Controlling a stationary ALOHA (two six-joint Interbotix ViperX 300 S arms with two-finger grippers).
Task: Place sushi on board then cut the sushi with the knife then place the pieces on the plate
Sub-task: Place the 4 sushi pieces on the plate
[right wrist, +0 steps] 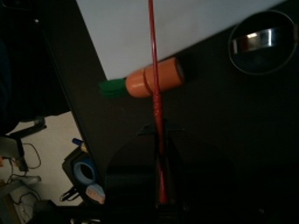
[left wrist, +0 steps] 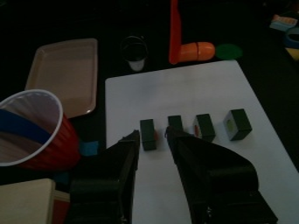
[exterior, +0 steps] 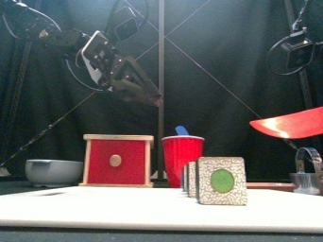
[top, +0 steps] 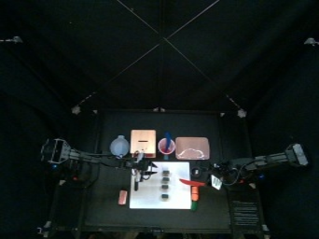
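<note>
Left claw hangs high over the board with its jaws a little apart and nothing in them. From its wrist, the tips frame the rearmost piece of the sushi without touching it. The sushi lies down the middle of the board as four dark blocks in a row with small gaps between them. The row's long axis runs from the board's back toward its front. The front view shows only the nearest block, its green-centred face turned forward, and the others are mostly hidden behind it. The right claw is closed on the handle of the knife. The knife is raised off the bench and points from the right toward the board's right edge. The jaws themselves are dark and hard to make out. A carrot lies just beside that edge under the blade, green end toward the front. Behind the board stand the bowl, box, cup with a blue knife, and the tray. The cutter is off the board's back right corner. A small reddish thing left of the board is too small to identify.
</note>
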